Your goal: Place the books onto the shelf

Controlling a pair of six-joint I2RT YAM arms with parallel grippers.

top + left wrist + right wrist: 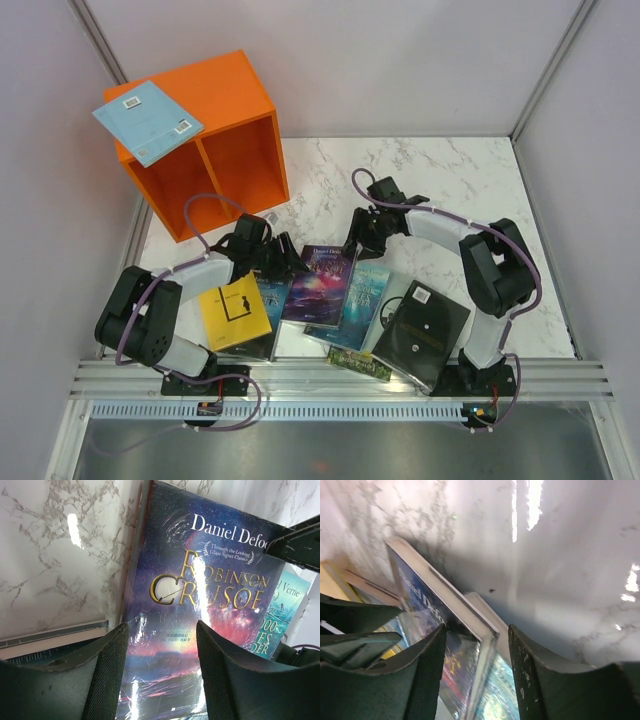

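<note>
The purple book lies flat among the other books at the near edge of the table, well apart from the orange shelf in the far left corner. Your left gripper hangs spread over its cover. Your right gripper is spread astride its far corner, just beside the teal book. Pinch the purple book alone, tip that edge up, and bring the left fingers under it before you lift. A light blue book rests on the shelf's top.
</note>
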